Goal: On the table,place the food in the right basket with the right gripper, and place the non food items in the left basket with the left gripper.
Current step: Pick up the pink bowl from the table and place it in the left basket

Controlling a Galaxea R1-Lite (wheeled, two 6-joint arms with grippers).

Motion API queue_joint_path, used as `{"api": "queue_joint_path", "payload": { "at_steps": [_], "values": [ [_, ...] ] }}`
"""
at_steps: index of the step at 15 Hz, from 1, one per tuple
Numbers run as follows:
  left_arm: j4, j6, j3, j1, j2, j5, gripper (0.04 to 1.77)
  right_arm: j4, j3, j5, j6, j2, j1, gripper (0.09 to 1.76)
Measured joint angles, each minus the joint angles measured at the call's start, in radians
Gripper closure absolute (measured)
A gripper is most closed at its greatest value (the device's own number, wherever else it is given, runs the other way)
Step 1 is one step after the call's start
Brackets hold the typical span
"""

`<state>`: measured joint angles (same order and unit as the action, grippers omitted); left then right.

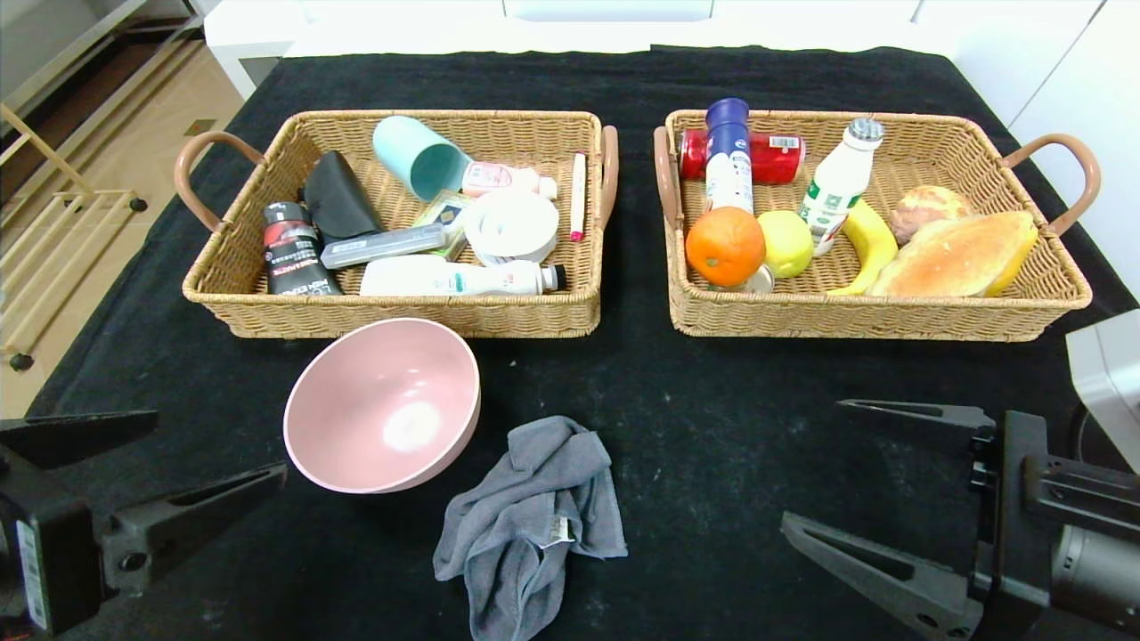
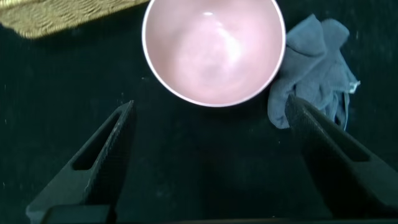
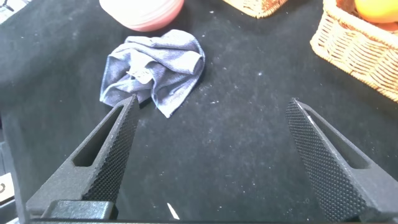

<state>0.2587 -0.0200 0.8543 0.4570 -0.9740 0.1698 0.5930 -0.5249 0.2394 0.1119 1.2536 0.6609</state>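
Two non-food items remain: pink bowl (image 1: 382,405) lies just ahead of left gripper (image 1: 169,467) (jaws wide open, empty), grey cloth (image 1: 532,521) farther twd. the right.

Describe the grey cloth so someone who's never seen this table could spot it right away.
Start at the left basket on the black table. Just in front of it sits a pink bowl; the grey cloth lies crumpled beside the bowl, nearer the robot. It is the only soft item, with a small white tag.

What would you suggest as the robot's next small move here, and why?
Probably advance the open left gripper toward the pink bowl: bowl and grey cloth lie on the table, outside the left basket, while the food already sits in the right basket.
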Motion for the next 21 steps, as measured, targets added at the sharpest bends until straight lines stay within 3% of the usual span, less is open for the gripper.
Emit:
{"api": "queue_joint_path", "payload": {
  "at_steps": [3,6,11,15,21],
  "values": [
    [0.055,0.069,0.070,-0.073,-0.079,0.003,0.09,0.000,0.001,0.000,-0.001,0.003,-0.008,0.14],
    [0.059,0.080,0.087,-0.146,-0.159,-0.039,0.09,0.001,-0.005,-0.002,-0.006,0.002,-0.012,0.14],
    [0.069,0.085,0.119,-0.168,-0.242,-0.030,0.09,0.001,-0.009,-0.004,-0.018,-0.002,-0.013,0.14],
    [0.085,0.170,0.162,-0.177,-0.320,-0.013,0.09,0.003,-0.009,-0.003,-0.018,-0.002,-0.014,0.14],
    [0.075,0.188,0.191,-0.177,-0.404,-0.025,0.09,0.009,-0.009,-0.003,-0.017,-0.003,-0.014,0.14]
  ]
}}
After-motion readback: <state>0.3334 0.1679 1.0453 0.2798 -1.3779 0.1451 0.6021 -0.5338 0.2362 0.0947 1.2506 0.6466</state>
